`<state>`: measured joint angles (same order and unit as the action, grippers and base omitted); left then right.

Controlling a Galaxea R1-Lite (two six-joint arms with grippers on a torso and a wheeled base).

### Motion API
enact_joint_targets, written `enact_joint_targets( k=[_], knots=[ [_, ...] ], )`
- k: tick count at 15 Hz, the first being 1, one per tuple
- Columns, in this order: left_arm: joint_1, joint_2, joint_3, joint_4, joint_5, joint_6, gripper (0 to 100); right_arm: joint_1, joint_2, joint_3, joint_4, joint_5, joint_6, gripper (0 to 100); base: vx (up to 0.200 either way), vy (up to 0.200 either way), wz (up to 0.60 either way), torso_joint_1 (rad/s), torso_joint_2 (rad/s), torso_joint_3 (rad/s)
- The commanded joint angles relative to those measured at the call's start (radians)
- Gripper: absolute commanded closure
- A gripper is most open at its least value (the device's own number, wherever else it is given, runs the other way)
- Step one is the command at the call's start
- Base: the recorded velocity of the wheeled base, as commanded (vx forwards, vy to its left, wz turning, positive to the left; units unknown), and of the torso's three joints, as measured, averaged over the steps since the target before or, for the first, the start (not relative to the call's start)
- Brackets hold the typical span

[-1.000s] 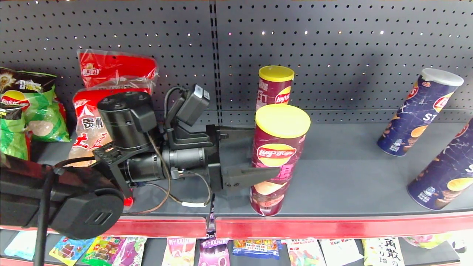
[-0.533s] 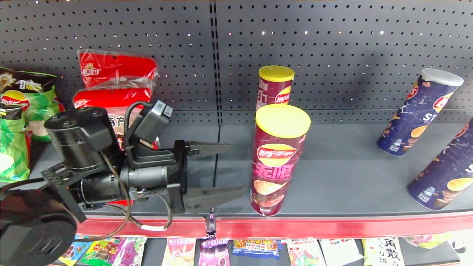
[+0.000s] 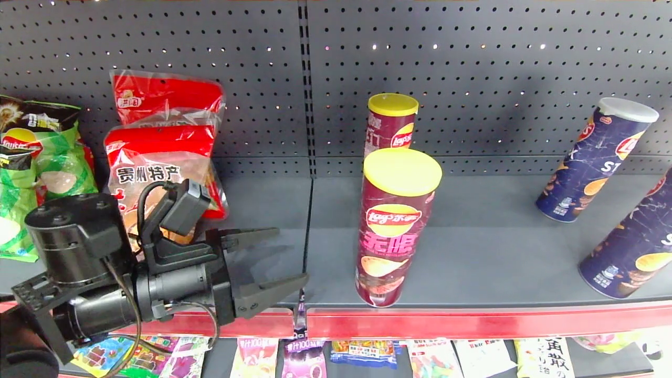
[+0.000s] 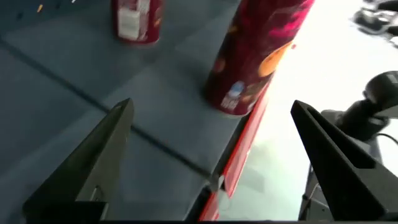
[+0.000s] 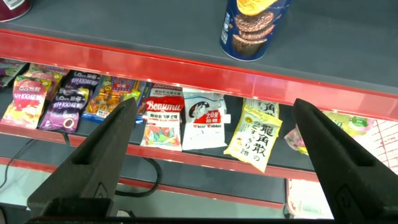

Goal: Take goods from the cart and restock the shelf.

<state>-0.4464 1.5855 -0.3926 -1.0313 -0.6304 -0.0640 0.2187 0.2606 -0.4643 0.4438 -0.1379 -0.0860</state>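
The left gripper [image 3: 291, 254] is spread wide and holds nothing. It hangs at the front lip of the shelf [image 3: 499, 252], before the red bags [image 3: 157, 157] and apart from the tall red can [image 3: 394, 226]. This can stands upright, but very close to the red front edge [image 3: 472, 323] — here I see the main risk. If a finger touches it from the side, it may tip and fall off the shelf to the front. If it is pushed back, it may hit the second red can [image 3: 391, 123] just behind it.

The right gripper [image 5: 214, 104] is also wide open and empty. It is low before the same red edge, under a blue can [image 5: 252, 28], so a careless lift could catch the edge.

The most open room is the bare shelf between the red cans and the blue cans [image 3: 596, 163] — and a narrower gap between the bags and the red can.
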Motion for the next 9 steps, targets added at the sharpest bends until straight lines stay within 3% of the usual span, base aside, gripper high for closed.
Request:
enact_joint_targets(
  k=[1,3,4,9],
  knots=[
    [-0.014,0.011,0.004,0.007,0.017,0.000,0,0.001,-0.008,0.010,-0.001,0.000,0.000,0,0.000,0.000,0.00,0.000,0.00,0.000],
    [-0.015,0.062,0.006,0.010,0.035,0.087,0,0.001,-0.017,0.013,-0.001,0.000,0.002,0,0.000,0.000,0.00,0.000,0.00,0.000],
    [-0.020,0.074,0.001,0.010,0.035,0.109,0,0.001,-0.015,0.010,-0.001,0.000,0.002,0,0.000,0.000,0.00,0.000,0.00,0.000],
    [-0.068,0.139,-0.054,0.016,0.035,0.116,0,0.001,-0.017,0.007,-0.001,0.000,0.002,0,0.000,0.000,0.00,0.000,0.00,0.000]
  ],
)
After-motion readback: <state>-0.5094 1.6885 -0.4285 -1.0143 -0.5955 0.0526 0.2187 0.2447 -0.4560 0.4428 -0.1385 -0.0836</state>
